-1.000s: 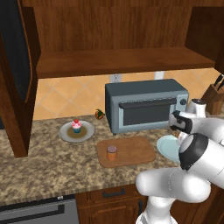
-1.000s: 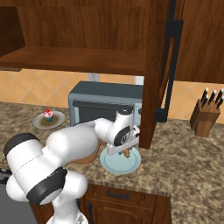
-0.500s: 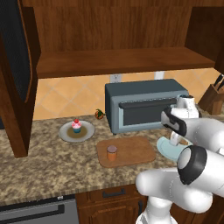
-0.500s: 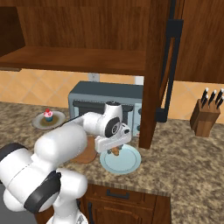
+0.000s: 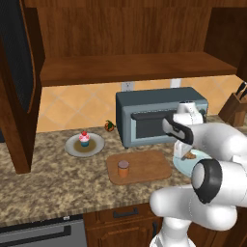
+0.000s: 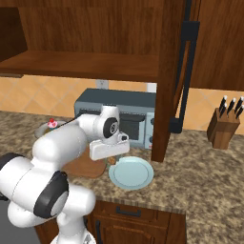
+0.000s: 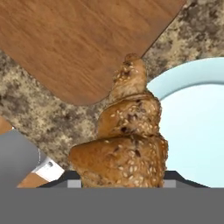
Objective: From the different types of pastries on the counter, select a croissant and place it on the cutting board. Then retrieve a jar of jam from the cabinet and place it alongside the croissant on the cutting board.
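**Q:** So where's the croissant (image 7: 124, 135) sitting relative to the hand?

**A:** Right in it. In the hand view the croissant is jammed up between the fingers, seeded and ridged, its tip pointing away from the camera. The gripper (image 5: 185, 153) is clamped on it and it hangs off the counter (image 5: 53, 183), over the gap between the cutting board (image 5: 144, 165) and the pale blue plate (image 6: 132, 173). The near right corner of the board is just past the croissant's tip, the plate's rim curves in on the right.

**Q:** And the jam?

**A:** The jar of jam (image 5: 123, 169) stands upright on the left part of the board, well apart from the gripper. From the left base view the hand is at the board's right end, in front of the toaster oven (image 5: 144, 118).

**Q:** Other pastry?

**A:** The cupcake (image 5: 85, 139) is on its own grey plate (image 5: 72, 147) further left on the counter. The cabinet (image 5: 125, 67) above has its shelf open to view.
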